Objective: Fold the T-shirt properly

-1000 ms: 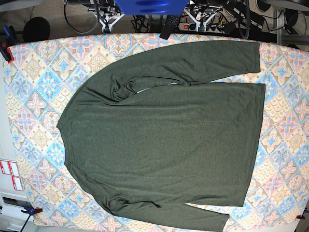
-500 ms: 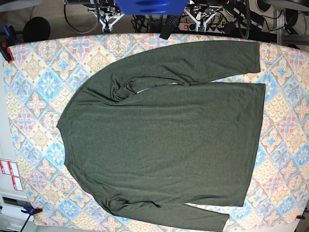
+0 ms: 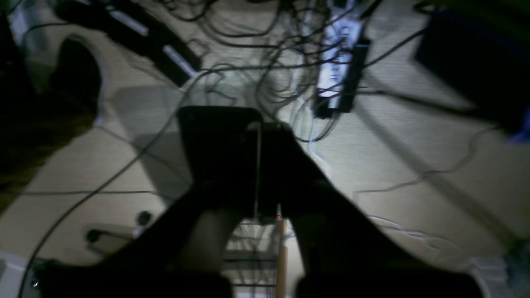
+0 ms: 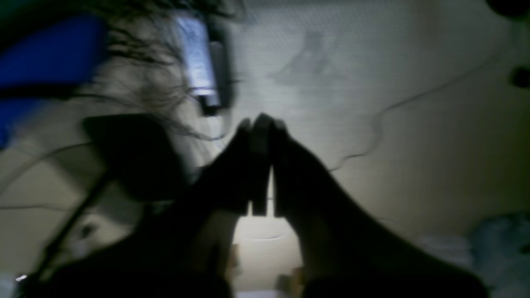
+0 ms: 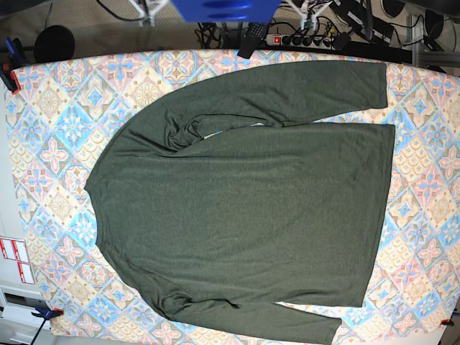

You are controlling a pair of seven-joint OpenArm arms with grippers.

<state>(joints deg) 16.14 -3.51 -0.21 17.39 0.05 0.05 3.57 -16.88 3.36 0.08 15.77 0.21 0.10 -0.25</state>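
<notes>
The T-shirt (image 5: pixel 244 208), dark olive green with long sleeves, lies flat on the patterned table (image 5: pixel 50 151), collar to the left and hem to the right. One sleeve (image 5: pixel 309 90) runs along the far edge, the other (image 5: pixel 287 323) along the near edge. Neither gripper shows over the table in the base view. In the left wrist view my left gripper (image 3: pixel 258 124) is shut with nothing in it, hanging over a floor full of cables. My right gripper (image 4: pixel 261 122) is likewise shut and empty, its dark fingers pressed together over the floor.
Behind the table lie a power strip (image 5: pixel 302 39) and tangled cables, and a blue body (image 5: pixel 223 8) shows at the top edge. Clamps (image 5: pixel 8 75) (image 5: pixel 43 313) grip the table's left corners. The cloth's edge runs close to the shirt's near sleeve.
The white arm parts seen at the top edge of the base view have drawn back almost out of sight. The shirt has not moved.
</notes>
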